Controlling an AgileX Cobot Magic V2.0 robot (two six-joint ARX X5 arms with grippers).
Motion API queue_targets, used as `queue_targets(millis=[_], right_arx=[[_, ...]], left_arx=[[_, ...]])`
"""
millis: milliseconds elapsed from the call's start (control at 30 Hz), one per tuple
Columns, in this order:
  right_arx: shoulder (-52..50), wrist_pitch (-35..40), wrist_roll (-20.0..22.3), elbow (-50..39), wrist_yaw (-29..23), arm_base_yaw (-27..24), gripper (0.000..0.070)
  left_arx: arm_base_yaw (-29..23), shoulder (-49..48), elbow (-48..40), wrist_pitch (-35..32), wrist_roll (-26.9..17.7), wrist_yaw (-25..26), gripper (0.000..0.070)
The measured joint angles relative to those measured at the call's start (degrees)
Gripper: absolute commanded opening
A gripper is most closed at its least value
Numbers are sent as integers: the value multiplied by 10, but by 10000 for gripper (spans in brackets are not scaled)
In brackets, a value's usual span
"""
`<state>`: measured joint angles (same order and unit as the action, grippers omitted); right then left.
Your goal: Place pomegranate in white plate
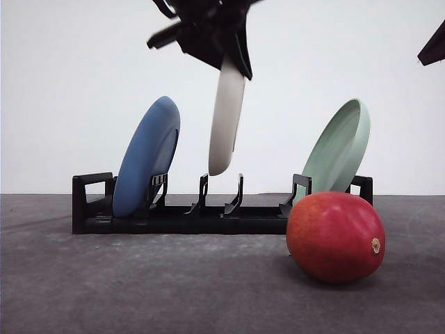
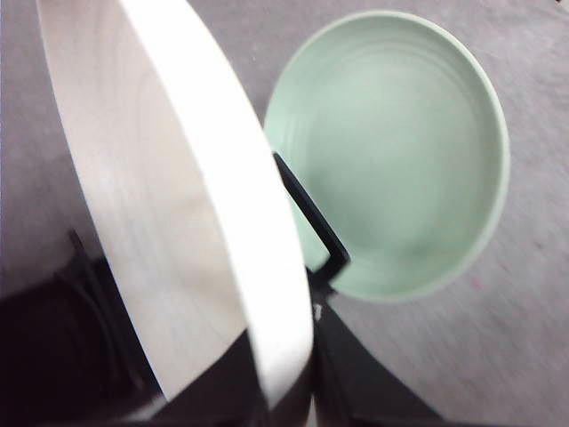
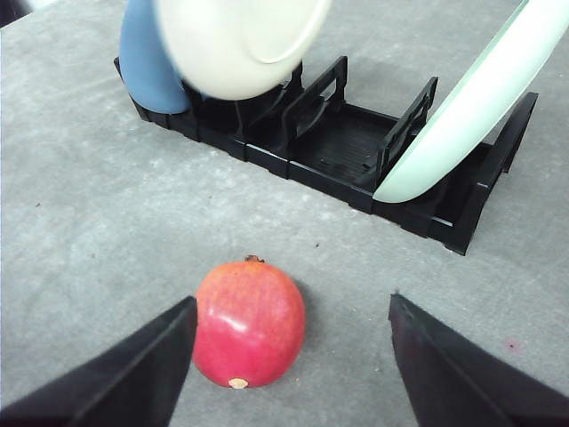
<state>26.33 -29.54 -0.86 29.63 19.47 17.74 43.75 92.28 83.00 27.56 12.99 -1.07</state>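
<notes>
Nearest the front camera: pomegranate (image 1: 335,236) resting on the grey table (image 1: 139,292), to the right, just in front of the right end of the black dish rack (image 1: 174,216), tan nub facing right. In the right wrist view, right gripper (image 3: 293,365) spread wide, holding nothing, hovering above the table with the pomegranate (image 3: 250,323) close beside one finger (image 3: 133,374) and well clear of the other; not touching the fruit as far as can be told. Behind, in the rack: blue plate (image 1: 147,156) leaning in the left slot, pale green plate (image 1: 338,153) leaning in the right slot, middle slots bare. Above the middle slots, white plate (image 1: 227,115) hanging on edge, clear of the rack, its upper rim clamped in the left gripper (image 1: 233,59). In the left wrist view, white plate (image 2: 178,196) pinched at its rim, pale green plate (image 2: 391,151) beyond it.
</notes>
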Motion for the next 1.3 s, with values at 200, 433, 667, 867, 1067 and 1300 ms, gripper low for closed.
queue_targets(millis=[200, 433, 667, 867, 1067, 1300], right_arx=[[0, 0, 0, 0, 0, 0, 432], [0, 0, 0, 0, 0, 0, 432], [0, 0, 0, 0, 0, 0, 432], [0, 0, 0, 0, 0, 0, 432], [0, 0, 0, 0, 0, 0, 432], [0, 0, 0, 0, 0, 0, 432]], left_arx=[[33, -57, -2, 54, 1, 14, 13], [91, -155, -84, 38, 1, -18, 13], [146, -277, -257, -30, -15, -66, 13], [166, -347, -349, 8, -92, -79, 13], [180, -327, -351, 90, -225, -125, 13], [191, -248, -351, 89, -357, -194, 12]])
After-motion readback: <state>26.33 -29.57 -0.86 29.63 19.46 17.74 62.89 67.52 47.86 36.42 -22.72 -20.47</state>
